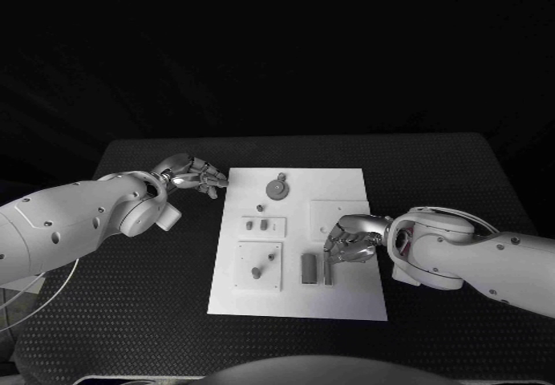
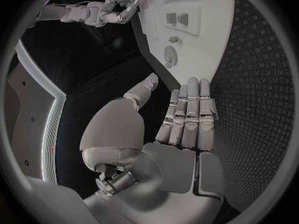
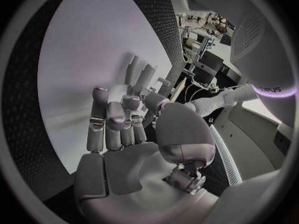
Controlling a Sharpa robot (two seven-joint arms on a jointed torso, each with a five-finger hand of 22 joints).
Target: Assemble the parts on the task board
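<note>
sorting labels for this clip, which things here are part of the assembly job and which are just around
Job: board; round part; two small parts; peg; dark block; left hand; right hand.
Just around: table.

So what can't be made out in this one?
- Head view: whether the right robot hand holds a part; its fingers curl over the board and hide what is under them.
- Right wrist view: the same fingertips cover the contact spot.
- Head view: the parts are too small to tell their shapes.
</note>
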